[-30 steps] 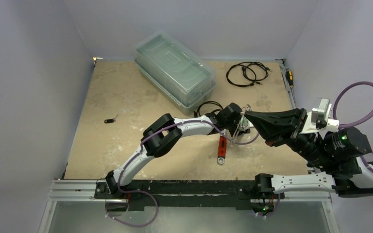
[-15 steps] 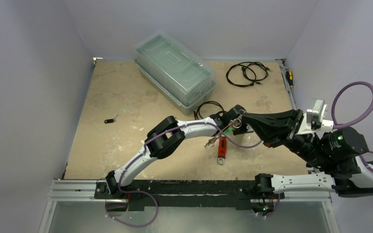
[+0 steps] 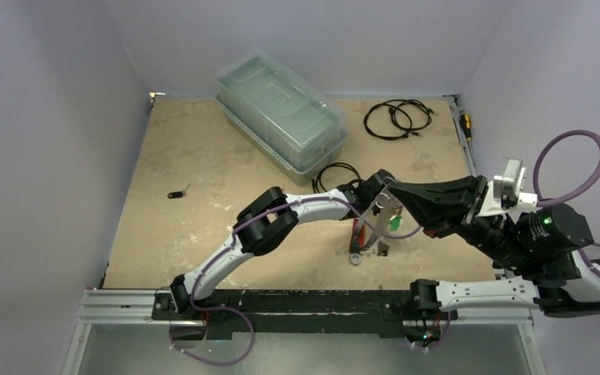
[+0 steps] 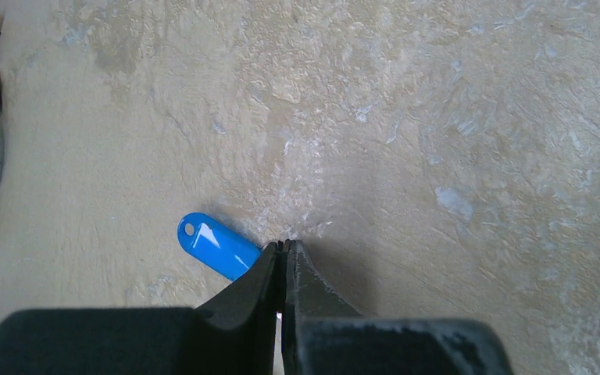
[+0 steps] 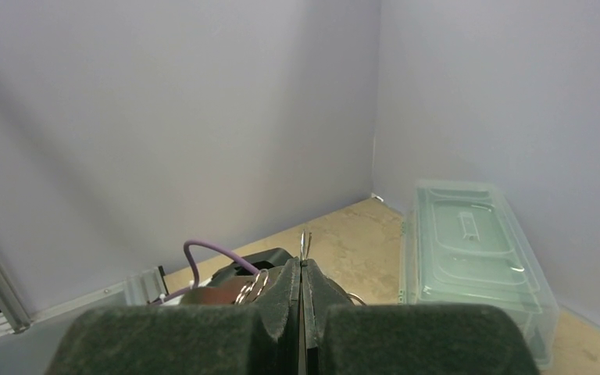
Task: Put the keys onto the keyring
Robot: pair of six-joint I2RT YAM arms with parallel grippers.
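While your right pincer (image 5: 302, 266) is clamped on the thin wire of the keyring (image 3: 376, 222), the loop hangs slantwise below its tips, with a green tag (image 3: 394, 224) dangling beside it and a red-handled wrench (image 3: 356, 231) on the table underneath. Your left pincer (image 4: 283, 246), far below the right one, has its jaws pressed together over the tabletop. A blue-tagged key (image 4: 209, 244) sits just left of its tips, the near end tucked behind the left finger, and you cannot tell whether that key is nipped or merely lying alongside. A black-tagged key (image 3: 176, 194) lies well away to the left of the left pincer. Expect the keys to be feather-light, hard and slick, apt to skid or flip under a closing jaw. The plastic tag looks the fatter, kinder place to take hold, leaving the metal end free for threading. The keyring is probably stiff yet springy and will swing, so hold it firmly close to where a key must slide on.
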